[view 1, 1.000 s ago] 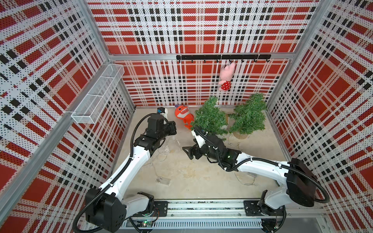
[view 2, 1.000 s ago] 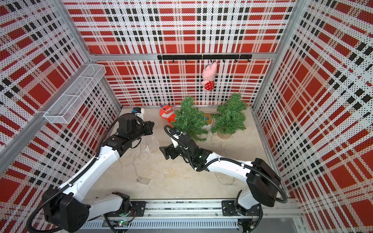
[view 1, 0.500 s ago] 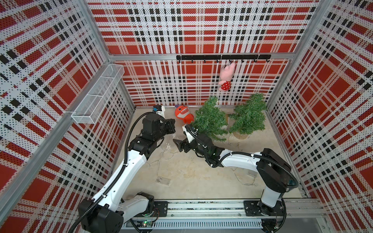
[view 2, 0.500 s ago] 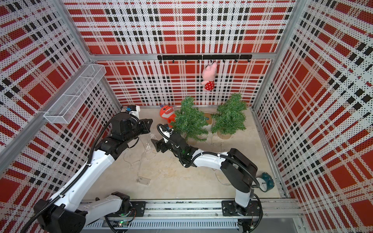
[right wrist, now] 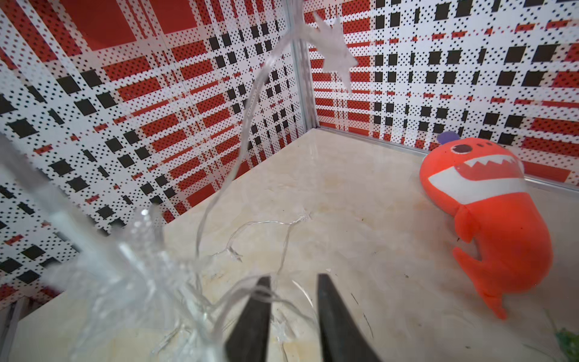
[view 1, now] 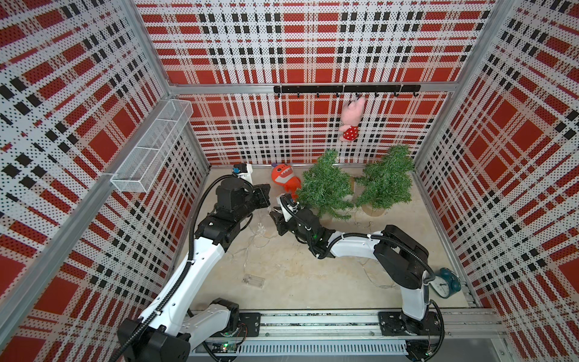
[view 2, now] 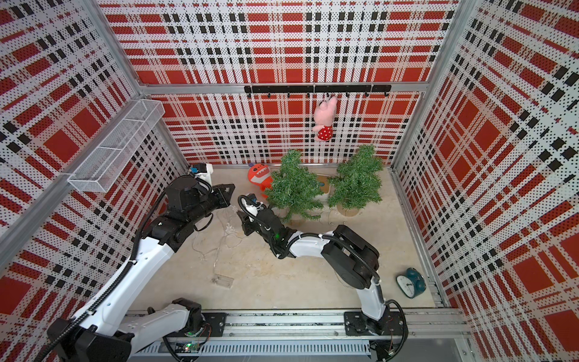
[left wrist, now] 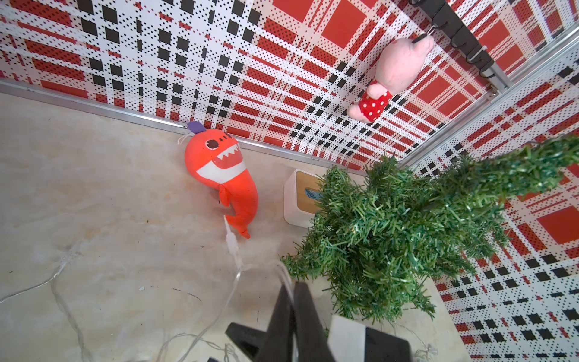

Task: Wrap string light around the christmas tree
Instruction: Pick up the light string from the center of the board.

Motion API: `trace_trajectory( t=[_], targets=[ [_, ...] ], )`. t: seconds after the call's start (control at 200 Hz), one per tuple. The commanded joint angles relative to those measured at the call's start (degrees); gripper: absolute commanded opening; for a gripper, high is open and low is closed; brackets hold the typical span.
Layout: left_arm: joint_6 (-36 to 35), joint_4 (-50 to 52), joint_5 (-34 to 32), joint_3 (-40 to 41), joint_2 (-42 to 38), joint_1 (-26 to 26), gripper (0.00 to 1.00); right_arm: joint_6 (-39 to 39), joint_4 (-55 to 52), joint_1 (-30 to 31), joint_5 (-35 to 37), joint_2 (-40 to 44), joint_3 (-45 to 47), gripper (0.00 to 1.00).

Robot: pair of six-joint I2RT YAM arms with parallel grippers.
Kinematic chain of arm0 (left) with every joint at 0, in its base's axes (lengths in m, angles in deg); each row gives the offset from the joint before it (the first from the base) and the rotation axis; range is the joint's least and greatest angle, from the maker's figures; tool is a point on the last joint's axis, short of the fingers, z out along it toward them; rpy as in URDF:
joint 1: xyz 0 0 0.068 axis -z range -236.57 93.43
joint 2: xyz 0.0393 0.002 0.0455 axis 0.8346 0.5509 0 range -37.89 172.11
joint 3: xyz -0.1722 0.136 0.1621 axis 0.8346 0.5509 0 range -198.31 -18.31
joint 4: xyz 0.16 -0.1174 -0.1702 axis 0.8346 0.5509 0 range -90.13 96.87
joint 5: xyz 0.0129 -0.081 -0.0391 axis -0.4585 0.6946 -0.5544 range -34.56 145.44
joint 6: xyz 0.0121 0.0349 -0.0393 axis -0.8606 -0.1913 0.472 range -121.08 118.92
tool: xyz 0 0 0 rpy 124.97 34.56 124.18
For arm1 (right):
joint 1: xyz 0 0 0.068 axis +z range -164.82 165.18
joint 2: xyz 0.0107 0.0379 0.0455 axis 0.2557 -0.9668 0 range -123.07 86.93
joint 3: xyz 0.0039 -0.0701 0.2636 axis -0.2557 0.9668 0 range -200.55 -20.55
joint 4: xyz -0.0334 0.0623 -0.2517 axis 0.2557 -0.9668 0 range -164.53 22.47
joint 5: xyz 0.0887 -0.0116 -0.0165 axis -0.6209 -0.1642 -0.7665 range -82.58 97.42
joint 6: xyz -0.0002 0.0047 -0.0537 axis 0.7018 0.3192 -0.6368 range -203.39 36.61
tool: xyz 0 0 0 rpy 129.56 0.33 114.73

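Note:
Two small green christmas trees (view 1: 326, 188) (view 1: 387, 181) stand at the back of the floor. The clear string light (view 1: 250, 247) lies in loose tangles left of them, its battery box (view 1: 253, 280) nearer the front. My left gripper (left wrist: 294, 291) is shut on one strand (left wrist: 233, 247) and hovers beside the nearer tree (left wrist: 391, 238). Just right of it, my right gripper (right wrist: 293, 282) hangs well above the tangle. Its jaws are open by a narrow gap, with strands (right wrist: 219, 200) looping across one finger. In both top views the two grippers (view 1: 266, 196) (view 2: 242, 219) sit close together.
An orange shark plush (view 1: 285, 180) lies by the back wall next to the trees. A white box with a wooden lid (left wrist: 300, 197) stands behind the nearer tree. A pink plush (view 1: 351, 120) hangs from the hook rail. A teal clock (view 1: 443, 282) sits front right, and a wire basket (view 1: 153, 141) hangs on the left wall.
My right arm has swung left and back toward the left gripper, and its jaws have narrowed from wide open. The left gripper has risen a little, still holding the strand.

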Motion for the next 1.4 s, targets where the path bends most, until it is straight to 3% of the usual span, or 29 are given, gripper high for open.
trace_trajectory(
  t=[0.0,0.07,0.175,0.301,0.421,0.601,0.887,1.012,1.167,1.393],
  targets=[
    [0.16,-0.44,0.22,2.24,-2.42,-4.20,0.25,-3.84,-3.33,0.27,5.61,3.31,-2.40,0.07],
    [0.73,-0.75,3.32,4.44,-4.87,-7.60,0.46,-9.10,-9.00,0.03,11.91,5.46,-4.28,0.00],
    [5.27,-6.29,14.15,10.12,-11.50,-15.33,0.76,-16.87,-12.69,-0.89,16.26,8.39,-6.45,0.00],
    [5.27,-3.66,17.69,13.99,-14.90,-26.54,0.88,-21.17,-13.51,-2.04,14.40,10.45,-8.78,0.00],
    [4.64,-3.78,14.90,19.40,-16.61,-25.34,0.89,-22.85,-15.12,-2.87,12.41,9.49,-12.02,0.00],
    [6.32,-9.90,-4.83,29.20,-20.70,-7.13,0.87,-23.27,-16.84,-4.34,10.47,8.92,-15.00,0.00],
    [12.36,-20.22,-19.47,41.26,-14.50,14.61,0.80,-21.07,-16.53,-4.75,8.39,10.30,-11.80,0.00],
    [10.70,-23.86,-18.55,41.72,-11.52,14.80,0.75,-20.89,-16.30,-4.92,7.35,11.50,-11.28,0.00],
    [2.58,-27.71,-16.30,38.95,-13.70,11.74,0.75,-19.15,-18.35,-4.94,4.47,13.60,-12.16,0.00],
    [-4.69,-41.04,-5.35,42.74,-15.65,5.85,0.73,-14.98,-21.57,-4.92,-3.39,16.36,-14.26,0.00]
  ],
)
